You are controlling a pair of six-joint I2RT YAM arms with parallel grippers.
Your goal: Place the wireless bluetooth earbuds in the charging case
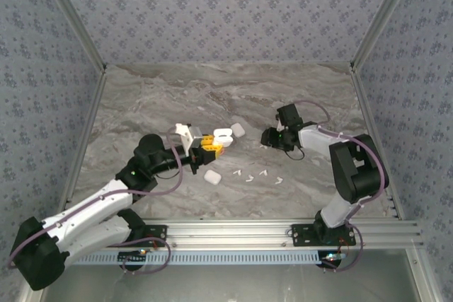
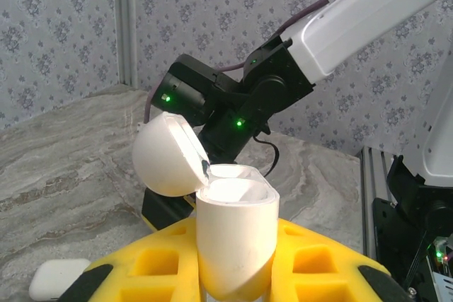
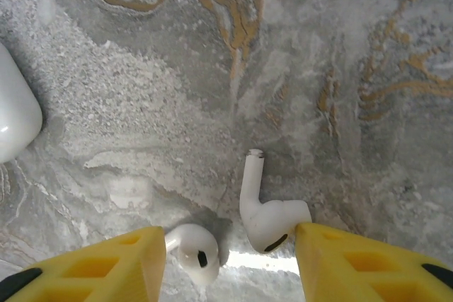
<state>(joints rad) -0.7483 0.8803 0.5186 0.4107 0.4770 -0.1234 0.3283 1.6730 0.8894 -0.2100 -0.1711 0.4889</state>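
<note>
Clamping open charging case [image 2: 233,242], left fingers [image 2: 322,263]; right fingers [image 3: 361,263] apart, straddling two white earbuds [image 3: 272,216], seemingly touching one.

The left gripper [image 1: 214,144] clamps a white charging case [image 1: 224,135] over the marble table [image 1: 141,104]. A spare case [image 1: 238,129] lies just beyond, another case [image 1: 212,177] nearer, white earbuds [image 1: 250,178] scattered beside it; the right gripper [image 1: 269,137] hangs opposite.

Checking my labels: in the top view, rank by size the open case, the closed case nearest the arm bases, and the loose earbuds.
1. open case, lid up; possibly nearer the camera.
2. closed case.
3. earbuds, far smallest; alike among themselves.
</note>
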